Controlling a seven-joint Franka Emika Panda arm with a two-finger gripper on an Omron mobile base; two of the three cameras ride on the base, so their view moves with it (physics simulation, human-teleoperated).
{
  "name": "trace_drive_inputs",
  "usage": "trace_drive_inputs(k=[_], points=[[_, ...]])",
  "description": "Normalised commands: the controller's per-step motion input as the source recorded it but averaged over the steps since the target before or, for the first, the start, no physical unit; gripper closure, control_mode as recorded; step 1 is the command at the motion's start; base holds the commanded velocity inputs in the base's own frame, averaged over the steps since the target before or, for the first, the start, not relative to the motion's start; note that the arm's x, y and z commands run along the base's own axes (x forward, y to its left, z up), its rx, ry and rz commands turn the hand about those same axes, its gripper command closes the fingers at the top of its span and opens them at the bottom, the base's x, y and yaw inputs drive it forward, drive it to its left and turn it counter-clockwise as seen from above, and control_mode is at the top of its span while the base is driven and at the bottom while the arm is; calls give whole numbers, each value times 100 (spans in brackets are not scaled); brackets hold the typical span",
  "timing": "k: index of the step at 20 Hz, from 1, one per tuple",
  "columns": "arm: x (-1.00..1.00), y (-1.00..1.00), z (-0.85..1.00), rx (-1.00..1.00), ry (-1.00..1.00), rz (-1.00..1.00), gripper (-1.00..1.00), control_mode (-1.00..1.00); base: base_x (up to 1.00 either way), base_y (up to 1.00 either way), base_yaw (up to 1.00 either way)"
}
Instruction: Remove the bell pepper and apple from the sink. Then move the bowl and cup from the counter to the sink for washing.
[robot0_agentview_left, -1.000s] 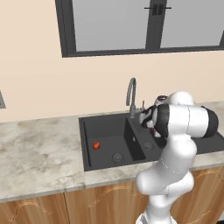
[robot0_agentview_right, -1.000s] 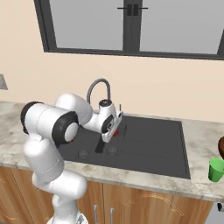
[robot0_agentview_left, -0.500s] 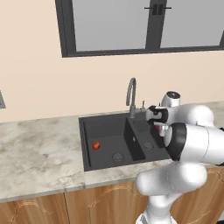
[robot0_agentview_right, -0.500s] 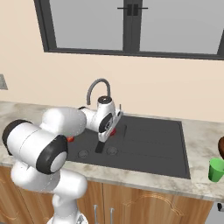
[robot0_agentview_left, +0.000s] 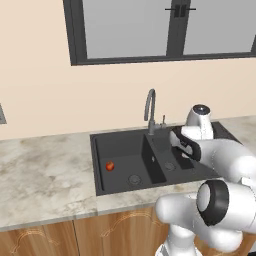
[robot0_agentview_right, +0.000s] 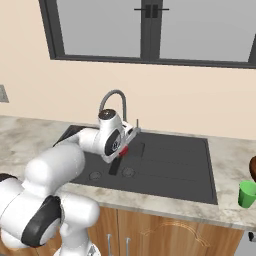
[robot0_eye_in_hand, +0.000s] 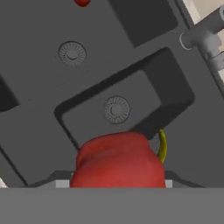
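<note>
A deep-red bell pepper with a yellowish stem sits between my fingers, and my gripper is shut on it above the smaller basin of the dark sink. In the left base view the gripper hangs over the sink's right half. The orange-red apple lies on the floor of the large basin, near its left wall; it also peeks in as the apple at the top of the hand view. On the counter to the far right stand the green cup and an edge of the brown bowl.
A curved grey faucet rises behind the sink, close to my hand. Round drains mark both basins. Counter stretches to the sink's left. A dark-framed window spans the wall above.
My arm's elbow and upper links have swung forward and lower, toward the cameras. The hand with the bell pepper has stayed nearly in place over the sink. The apple has not moved.
</note>
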Motion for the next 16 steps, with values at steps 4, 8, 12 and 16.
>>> trace_drive_inputs(k=[4, 8, 12, 16], points=[[-50, 26, 17, 5, -15, -34, 100, -100, 0, 0, 0], [-43, 36, 17, 12, -5, -26, 100, -100, 0, 0, 0], [-34, 41, 19, 16, 0, -17, 100, -100, 0, 0, 0], [-33, 42, 19, 18, 0, -13, 100, -100, 0, 0, 0]])
